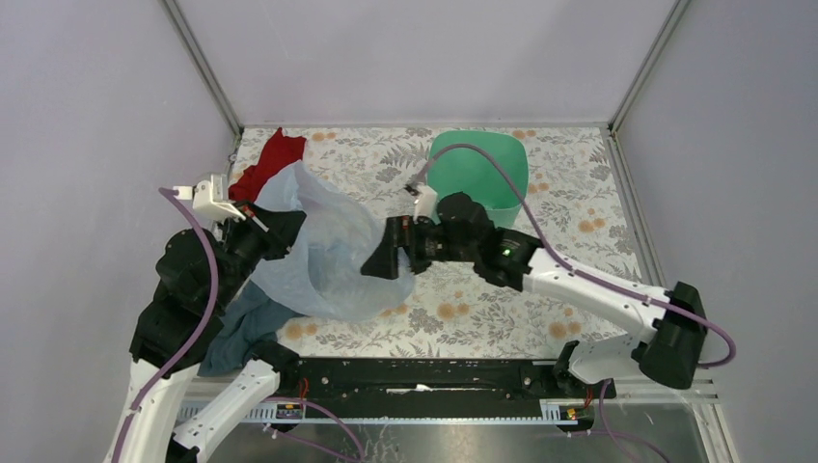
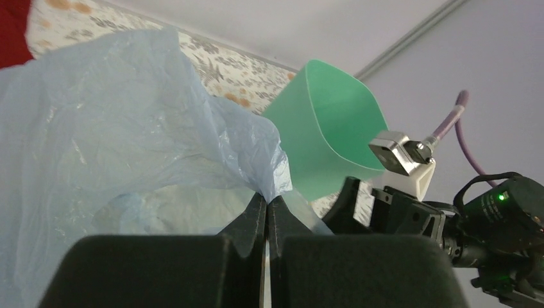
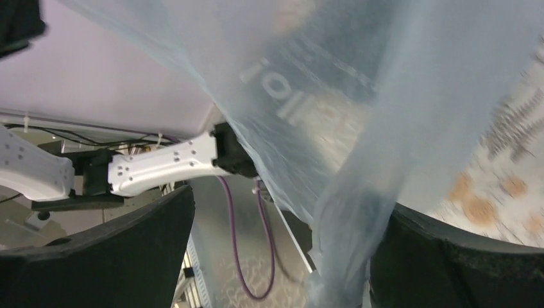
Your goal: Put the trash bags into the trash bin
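Pale-blue trash bag (image 1: 328, 241): left tool (image 2: 267, 205) clenched on it, right tool (image 3: 289, 218) released. I'd clamp the film, then lift over the trash bin (image 1: 504, 181).

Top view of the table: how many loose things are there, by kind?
1 pale-blue plastic bag
1 mint-green bin
2 cloths: red cloth, grey-blue cloth
Total: 4

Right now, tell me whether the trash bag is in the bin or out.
Out. The trash bag hangs left of the trash bin, its edge pinched in the left claw.
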### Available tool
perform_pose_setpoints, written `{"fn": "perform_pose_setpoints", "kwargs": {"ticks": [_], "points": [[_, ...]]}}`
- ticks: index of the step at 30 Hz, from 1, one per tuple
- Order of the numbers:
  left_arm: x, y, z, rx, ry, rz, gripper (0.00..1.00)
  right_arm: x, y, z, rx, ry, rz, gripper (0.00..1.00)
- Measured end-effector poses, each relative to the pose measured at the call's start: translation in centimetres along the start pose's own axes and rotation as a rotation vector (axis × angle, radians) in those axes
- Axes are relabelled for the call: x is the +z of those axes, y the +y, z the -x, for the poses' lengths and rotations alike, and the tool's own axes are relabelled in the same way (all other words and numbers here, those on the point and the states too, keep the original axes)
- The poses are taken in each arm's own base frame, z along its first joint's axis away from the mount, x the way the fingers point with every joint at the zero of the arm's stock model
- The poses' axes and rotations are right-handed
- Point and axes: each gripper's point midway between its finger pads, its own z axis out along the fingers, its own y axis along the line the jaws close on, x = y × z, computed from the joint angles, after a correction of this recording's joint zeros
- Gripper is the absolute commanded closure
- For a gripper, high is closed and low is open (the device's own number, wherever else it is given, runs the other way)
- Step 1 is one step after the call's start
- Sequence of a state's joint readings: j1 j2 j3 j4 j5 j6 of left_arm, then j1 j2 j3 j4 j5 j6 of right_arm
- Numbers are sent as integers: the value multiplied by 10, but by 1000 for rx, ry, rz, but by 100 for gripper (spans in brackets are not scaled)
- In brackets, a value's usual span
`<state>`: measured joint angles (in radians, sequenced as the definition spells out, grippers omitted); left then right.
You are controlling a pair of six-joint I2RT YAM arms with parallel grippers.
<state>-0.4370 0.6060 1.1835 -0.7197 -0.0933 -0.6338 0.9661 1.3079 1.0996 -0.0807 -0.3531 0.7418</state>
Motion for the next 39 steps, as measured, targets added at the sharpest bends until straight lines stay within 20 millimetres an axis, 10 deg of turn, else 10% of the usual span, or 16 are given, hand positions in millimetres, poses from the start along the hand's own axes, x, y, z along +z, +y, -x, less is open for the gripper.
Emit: {"fn": "perform_pose_setpoints", "kwargs": {"ticks": [12, 24, 34, 39], "points": [[10, -14, -41, -105, 131, -124, 100, 89, 85, 3, -273, -241, -41, 0], [7, -7, -26, -107, 62, -80, 100, 101, 86, 35, -355, -479, -193, 9], [4, -9, -19, -101, 41, -87, 100, 110, 100, 44, -389, -633, -166, 39], [0, -17, -23, -98, 70, -120, 100, 118, 81, 35, -425, -642, -195, 35]]}}
